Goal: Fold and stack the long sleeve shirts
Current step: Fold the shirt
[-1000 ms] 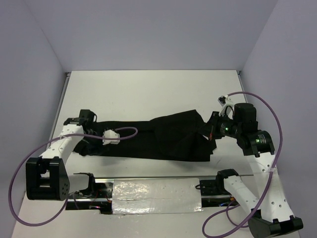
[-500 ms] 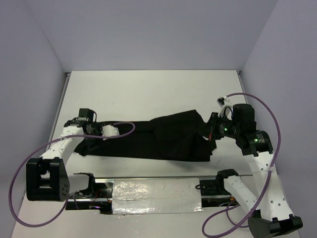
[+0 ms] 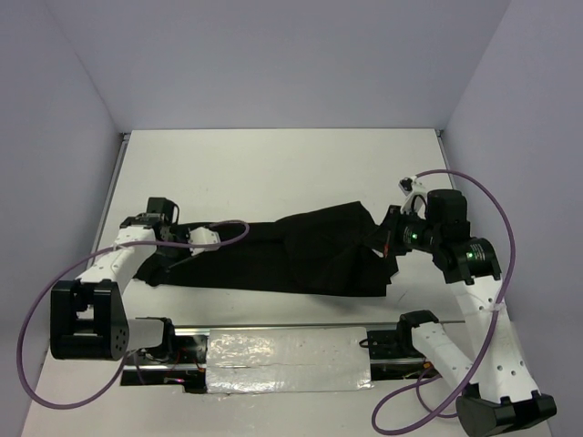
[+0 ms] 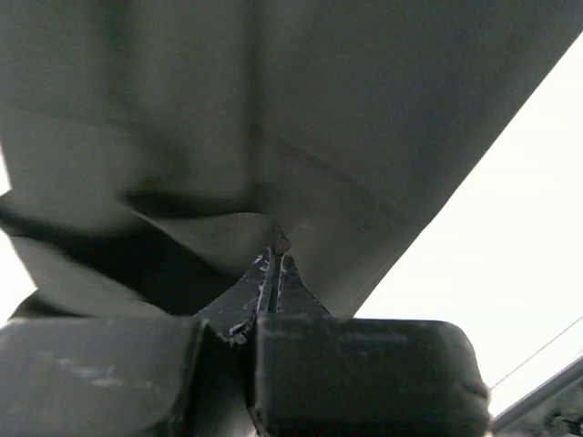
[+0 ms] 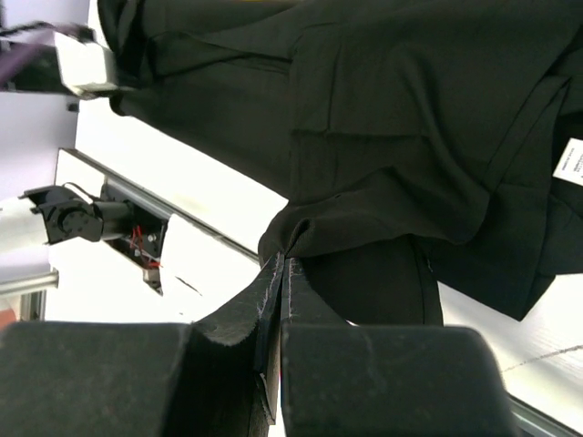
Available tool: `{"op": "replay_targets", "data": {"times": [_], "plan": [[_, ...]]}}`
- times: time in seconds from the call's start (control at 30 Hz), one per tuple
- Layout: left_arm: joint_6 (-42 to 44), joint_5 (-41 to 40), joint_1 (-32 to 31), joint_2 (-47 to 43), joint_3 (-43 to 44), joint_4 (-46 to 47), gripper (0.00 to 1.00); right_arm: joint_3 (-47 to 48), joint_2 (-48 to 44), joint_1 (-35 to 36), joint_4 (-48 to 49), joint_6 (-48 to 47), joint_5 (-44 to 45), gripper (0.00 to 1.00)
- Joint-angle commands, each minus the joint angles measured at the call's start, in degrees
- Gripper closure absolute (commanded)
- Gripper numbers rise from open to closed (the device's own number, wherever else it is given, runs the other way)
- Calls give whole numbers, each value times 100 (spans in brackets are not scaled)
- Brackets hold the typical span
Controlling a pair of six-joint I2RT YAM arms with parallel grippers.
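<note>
Matt black cloth shirt (image 3: 310,259), scuffed dark plastic left tool (image 4: 276,253), smooth white table (image 3: 273,173)

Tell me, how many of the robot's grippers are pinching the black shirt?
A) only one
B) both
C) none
B: each wrist view shows jaws shut on a fold of the black shirt, with the left gripper at one end and the right gripper at the other.

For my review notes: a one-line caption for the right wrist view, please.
Right gripper shut on a fold of the black long sleeve shirt, white tag at frame's edge.
</note>
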Motion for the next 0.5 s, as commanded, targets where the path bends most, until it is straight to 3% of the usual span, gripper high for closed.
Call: {"op": "replay_targets", "data": {"times": [0.0, 0.23, 0.3, 0.47], "plan": [[-417, 512, -14, 114, 692, -129, 100, 218, 195, -39, 364, 108, 180, 100], [-795, 1223, 590, 878, 2177, -401, 100, 1325, 1153, -276, 741, 144, 365, 100], [-1110, 1609, 915, 1595, 3184, -410, 100, 2104, 1957, -573, 1179, 136, 234, 100], [-1463, 1980, 1163, 2388, 4233, -130, 100, 3046, 2910, -716, 1681, 232, 49, 100]]}}
